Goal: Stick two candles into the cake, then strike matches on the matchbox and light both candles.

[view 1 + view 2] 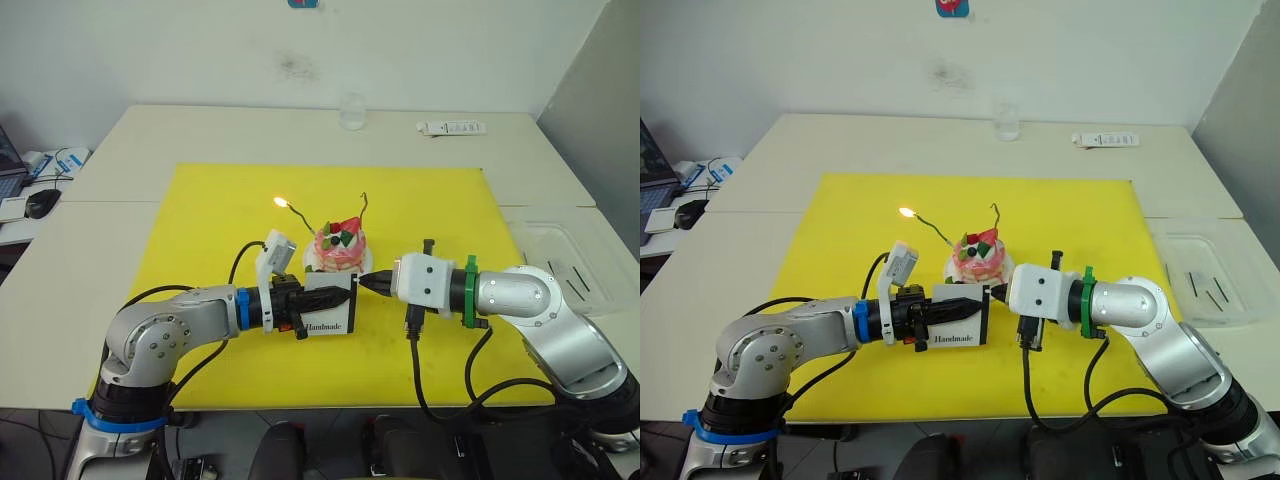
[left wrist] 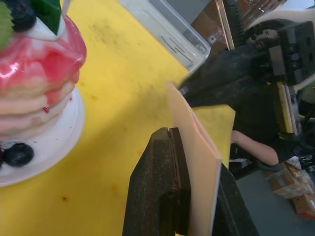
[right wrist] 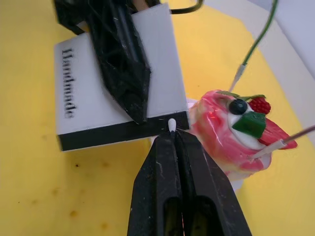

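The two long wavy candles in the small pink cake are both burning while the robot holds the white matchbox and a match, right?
Not quite. Just one is burning: the head views show a flame on the left candle, while the right candle has none. Both stand in the small round pink cake. The left gripper holds the flat white matchbox; the right gripper pinches a match.

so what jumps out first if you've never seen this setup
A small flame burns at the tip of one candle stuck in the pink cake on the yellow mat. In front of it, the left gripper clamps the matchbox while the right gripper presses a match to its black strip.
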Tool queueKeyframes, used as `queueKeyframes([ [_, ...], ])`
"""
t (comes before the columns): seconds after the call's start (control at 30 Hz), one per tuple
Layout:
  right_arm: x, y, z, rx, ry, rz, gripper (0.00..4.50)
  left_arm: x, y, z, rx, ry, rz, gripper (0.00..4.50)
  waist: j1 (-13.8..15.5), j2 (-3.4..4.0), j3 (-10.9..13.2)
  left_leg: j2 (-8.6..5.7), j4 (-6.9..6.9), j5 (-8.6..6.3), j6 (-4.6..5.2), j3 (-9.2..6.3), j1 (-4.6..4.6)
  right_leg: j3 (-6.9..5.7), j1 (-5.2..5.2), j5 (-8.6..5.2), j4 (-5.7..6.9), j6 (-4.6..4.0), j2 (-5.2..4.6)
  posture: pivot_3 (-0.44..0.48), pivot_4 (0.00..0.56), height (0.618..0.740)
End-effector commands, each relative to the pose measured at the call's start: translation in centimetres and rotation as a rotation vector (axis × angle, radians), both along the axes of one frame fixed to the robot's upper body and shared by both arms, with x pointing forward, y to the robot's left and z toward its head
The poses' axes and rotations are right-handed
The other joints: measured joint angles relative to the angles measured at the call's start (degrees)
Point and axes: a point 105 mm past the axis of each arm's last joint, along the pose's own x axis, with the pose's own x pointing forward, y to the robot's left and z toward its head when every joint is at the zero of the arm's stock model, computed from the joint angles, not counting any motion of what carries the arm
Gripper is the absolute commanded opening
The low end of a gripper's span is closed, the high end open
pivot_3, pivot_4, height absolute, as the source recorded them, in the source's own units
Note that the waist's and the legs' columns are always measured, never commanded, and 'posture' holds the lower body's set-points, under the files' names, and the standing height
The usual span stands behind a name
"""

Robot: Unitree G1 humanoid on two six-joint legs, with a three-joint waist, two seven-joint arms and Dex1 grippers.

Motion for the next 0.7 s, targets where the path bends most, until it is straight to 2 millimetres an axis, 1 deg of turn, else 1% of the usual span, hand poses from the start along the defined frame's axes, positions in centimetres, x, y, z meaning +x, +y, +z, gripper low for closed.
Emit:
queueKeyframes([
  [0.03,-1.8,-0.4,0.7,-0.038,0.01,0.11,0.01,1.2,0.5,0.7,0.0,-0.072,0.033,0.0,0.0,0.0,0.0,-0.02,-0.01,0.0,0.0,0.0,0.0,-0.01,0.0,0.0,0.0,0.0,0.0,0.0,0.15,0.74],
  [0.13,-1.8,-0.9,1.3,-0.036,0.014,0.108,0.01,1.6,1.1,0.6,0.008,-0.078,0.045,0.0,0.0,0.0,0.0,-0.02,0.01,0.0,0.0,0.01,0.0,0.0,0.0,0.0,-0.01,0.0,0.0,0.0,0.15,0.74],
  [0.3,-1.1,-0.9,2.4,0.014,-0.017,0.064,0.01,0.9,1.3,0.1,0.023,-0.063,0.016,0.0,0.0,0.0,0.0,0.02,0.0,0.0,0.0,0.0,0.0,-0.02,0.0,0.0,0.0,0.0,0.0,0.0,0.15,0.74],
  [0.5,0.1,-0.6,2.5,0.04,-0.046,-0.001,0.01,-0.3,0.5,0.1,0.023,-0.056,-0.051,0.0,0.0,0.0,0.0,0.03,-0.01,0.0,0.0,0.0,-0.01,-0.01,0.0,0.0,0.0,0.0,-0.02,0.0,0.15,0.74],
  [0.7,0.9,-0.5,2.2,0.048,-0.054,-0.052,0.01,-0.3,0.2,0.3,0.017,-0.061,-0.058,0.0,0.0,0.0,0.0,0.02,0.01,0.0,0.0,0.0,0.0,0.0,0.0,0.0,0.01,0.0,-0.03,0.0,0.15,0.74],
])
